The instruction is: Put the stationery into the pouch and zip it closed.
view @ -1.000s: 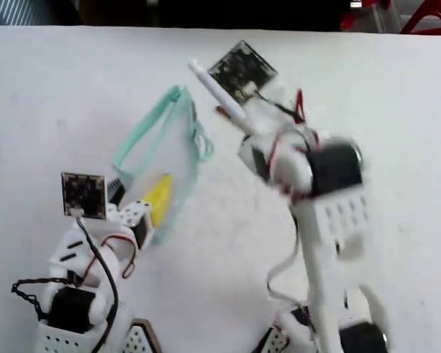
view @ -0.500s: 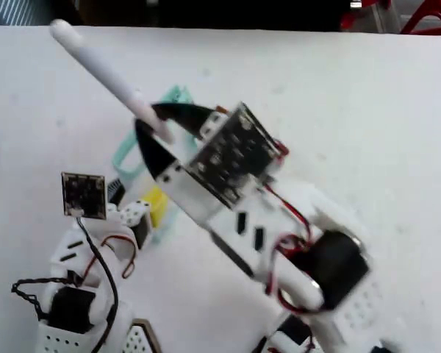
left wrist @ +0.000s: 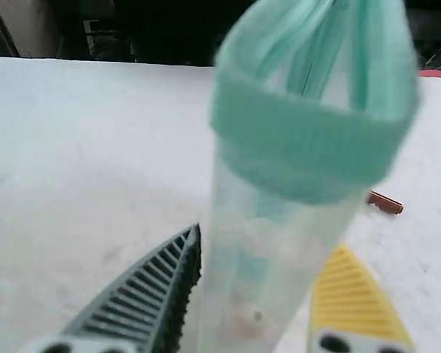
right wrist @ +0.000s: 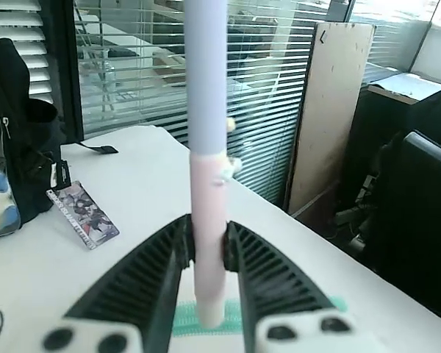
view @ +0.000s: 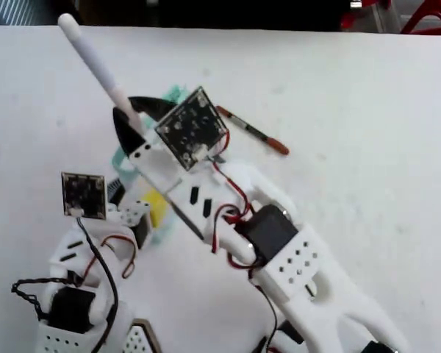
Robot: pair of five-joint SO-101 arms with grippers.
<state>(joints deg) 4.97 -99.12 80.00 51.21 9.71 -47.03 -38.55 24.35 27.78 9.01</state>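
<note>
- The white table [view: 367, 88] holds both arms. The right arm [view: 279, 254] stretches diagonally across it, above the pouch.
- The clear, teal-edged pouch [left wrist: 309, 140] is held up off the table. The left gripper [left wrist: 268, 246] has its grey and yellow jaws closed onto the pouch's lower part.
- The right gripper [right wrist: 207, 224] is clamped tightly on a long white pen [view: 95, 62], which points toward the table's far left.
- A brown pen [view: 251, 132] lies loose on the table near the pouch.
- The step in hand appears to be loading the white pen. Next, its lower end must be lined up with the pouch mouth, which the arm hides, so the alignment is unclear.
- One second ago the right arm stood farther right and the pouch was in plain view. It has since swung left over the pouch, uncovering the brown pen.
</note>
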